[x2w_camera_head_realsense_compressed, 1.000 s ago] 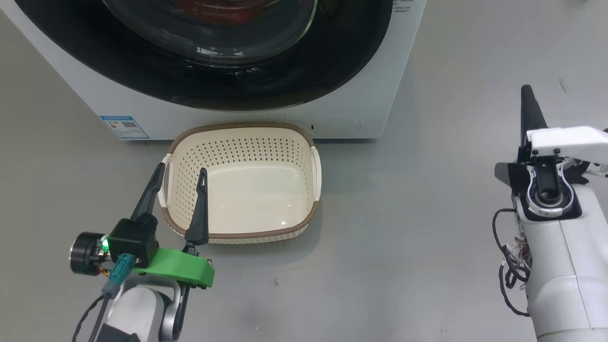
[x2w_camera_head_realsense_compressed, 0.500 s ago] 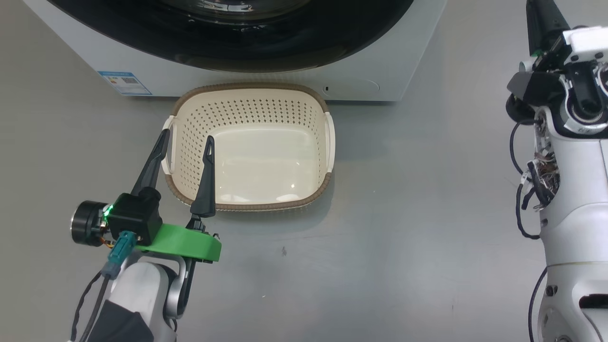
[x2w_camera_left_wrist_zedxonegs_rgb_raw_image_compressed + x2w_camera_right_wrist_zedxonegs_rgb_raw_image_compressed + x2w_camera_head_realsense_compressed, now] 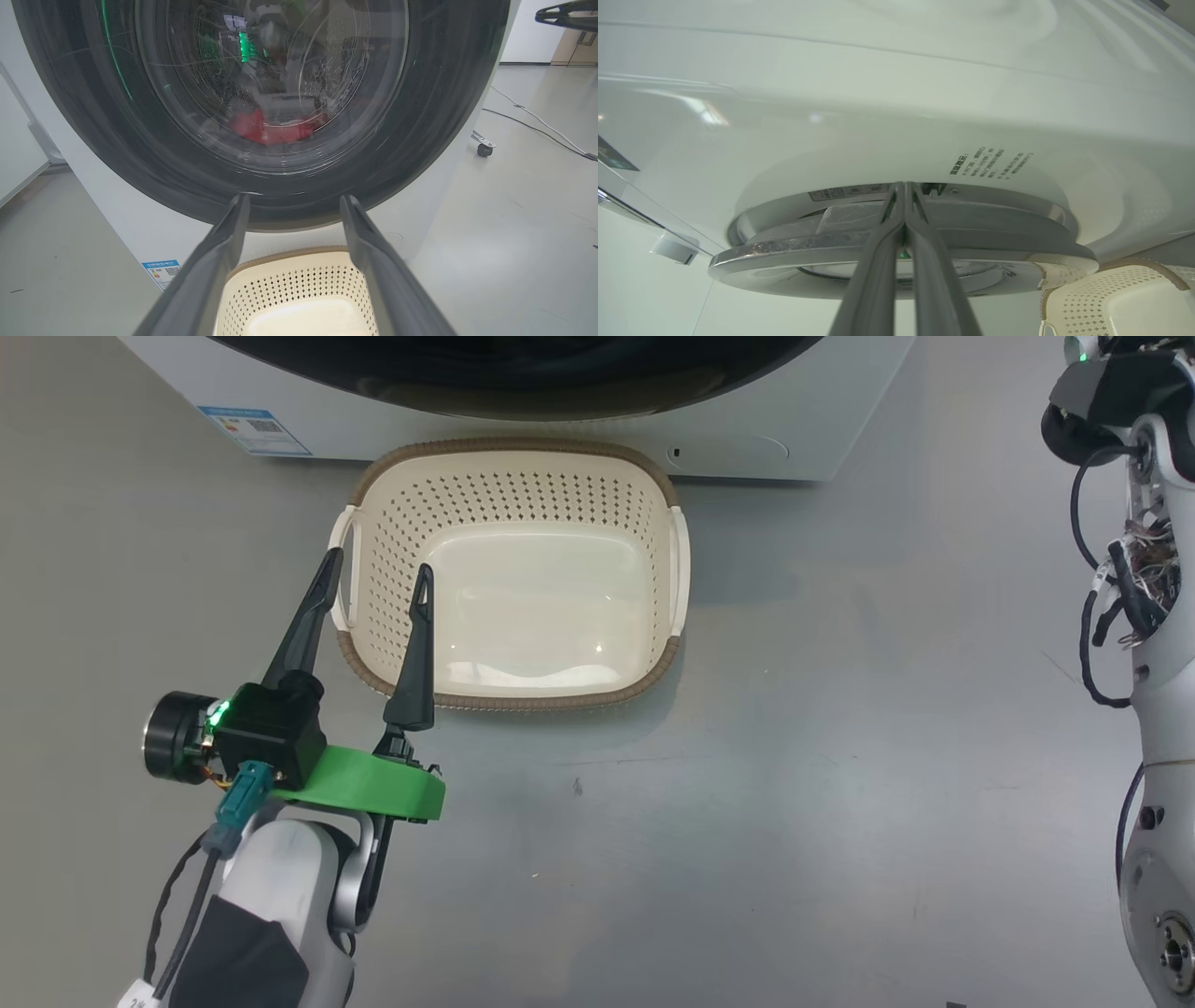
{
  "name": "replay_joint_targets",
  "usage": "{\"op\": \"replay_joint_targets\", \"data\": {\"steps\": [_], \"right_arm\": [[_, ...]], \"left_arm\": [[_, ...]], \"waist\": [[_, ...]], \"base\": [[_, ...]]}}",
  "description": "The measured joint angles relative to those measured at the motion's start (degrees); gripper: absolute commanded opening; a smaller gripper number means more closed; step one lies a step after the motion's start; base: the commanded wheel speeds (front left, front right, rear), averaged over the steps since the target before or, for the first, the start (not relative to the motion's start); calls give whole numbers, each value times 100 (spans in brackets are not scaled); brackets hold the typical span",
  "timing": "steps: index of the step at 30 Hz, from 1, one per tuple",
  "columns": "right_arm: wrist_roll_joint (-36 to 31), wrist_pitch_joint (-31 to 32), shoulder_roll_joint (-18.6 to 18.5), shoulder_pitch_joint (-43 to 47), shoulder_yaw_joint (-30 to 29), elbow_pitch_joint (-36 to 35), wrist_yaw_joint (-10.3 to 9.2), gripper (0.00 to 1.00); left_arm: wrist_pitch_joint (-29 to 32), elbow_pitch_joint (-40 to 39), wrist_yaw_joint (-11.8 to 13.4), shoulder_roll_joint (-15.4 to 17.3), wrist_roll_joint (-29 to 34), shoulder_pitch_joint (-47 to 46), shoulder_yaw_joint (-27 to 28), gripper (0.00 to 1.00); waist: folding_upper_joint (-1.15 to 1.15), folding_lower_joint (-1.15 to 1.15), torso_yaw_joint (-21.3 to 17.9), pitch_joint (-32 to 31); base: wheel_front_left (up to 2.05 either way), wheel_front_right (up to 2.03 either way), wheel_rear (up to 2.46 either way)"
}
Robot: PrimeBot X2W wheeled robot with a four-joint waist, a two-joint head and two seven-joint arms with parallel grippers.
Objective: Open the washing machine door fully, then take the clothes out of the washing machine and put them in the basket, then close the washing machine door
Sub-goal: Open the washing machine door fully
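Note:
The washing machine (image 3: 840, 420) fills the top of the head view, with the black rim of its door (image 3: 523, 373) at the upper edge. The cream basket (image 3: 523, 579) stands on the floor right in front of it. My left gripper (image 3: 379, 561) is open, its fingers reaching over the basket's left side. In the left wrist view the red clothes (image 3: 275, 128) lie behind the door (image 3: 93, 116) glass. My right gripper (image 3: 904, 184) is shut, its tips at the seam between the door (image 3: 901, 270) edge and the washer front (image 3: 878, 93).
Grey floor (image 3: 840, 756) stretches to the right of the basket. My right arm (image 3: 1144, 523) with loose cables rises along the right edge. A blue label (image 3: 254, 429) sits low on the washer's left. A cable and a castor (image 3: 483, 149) lie on the floor beyond the washer.
The head camera has shifted, sliding washer and basket up the picture. My right gripper has moved forward to the washer and out of the head view's top. The left gripper holds its place.

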Motion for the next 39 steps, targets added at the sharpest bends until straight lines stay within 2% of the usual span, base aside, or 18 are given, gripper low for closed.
{"op": "replay_joint_targets", "data": {"steps": [17,39], "right_arm": [[-53,699,-154,-865,348,439,-54,0],[42,1068,-213,-1299,337,1077,-44,0]], "left_arm": [[0,16,-51,-58,0,-205,-116,100],[0,68,-51,-89,14,-261,-181,100]], "waist": [[0,-1,311,294],[0,-1,463,332]], "base": [[0,0,0],[0,0,0]]}}
